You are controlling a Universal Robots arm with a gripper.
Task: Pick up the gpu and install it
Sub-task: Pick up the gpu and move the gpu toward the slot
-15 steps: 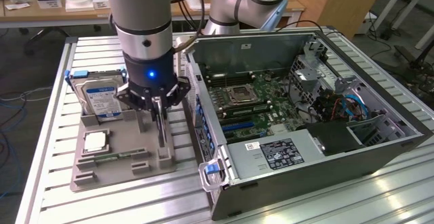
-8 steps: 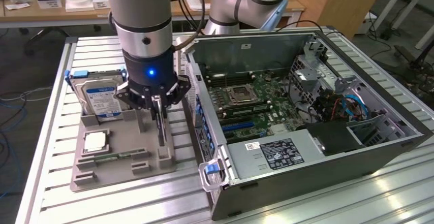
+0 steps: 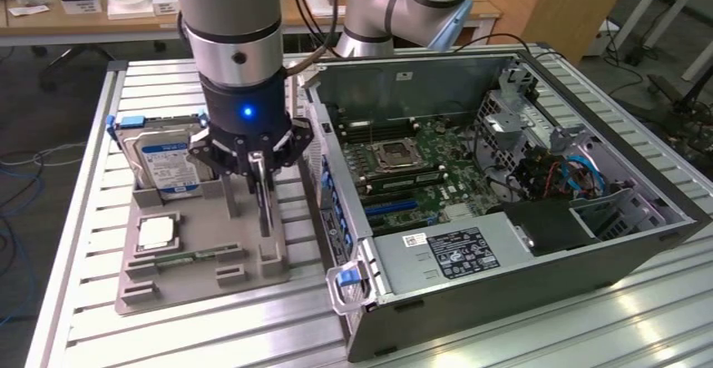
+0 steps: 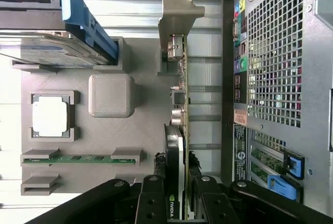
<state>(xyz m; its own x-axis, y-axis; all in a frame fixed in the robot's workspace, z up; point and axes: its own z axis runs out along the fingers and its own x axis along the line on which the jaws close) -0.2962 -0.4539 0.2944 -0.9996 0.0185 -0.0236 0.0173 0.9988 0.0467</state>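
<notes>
The gpu [image 3: 265,208] is a thin card held on edge above the grey tray [image 3: 195,289], just beside the open computer case [image 3: 624,243]. My gripper [image 3: 260,186] reaches straight down over it, one finger on each face of the card. In the wrist view the gpu [image 4: 182,114] appears edge-on, with the green board, the black cooler and the silver bracket [image 4: 179,18] at its far end. My gripper [image 4: 179,206] is shut on the card's near end. Its lower edge looks clear of the tray [image 4: 148,109].
The tray holds a hard drive [image 3: 167,166] in a blue-handled carrier, a processor [image 3: 157,233] and a memory stick [image 3: 192,257]. The case lies open with its motherboard [image 3: 415,161] and power supply [image 3: 468,251] exposed. A second robot arm [image 3: 390,5] stands behind the case.
</notes>
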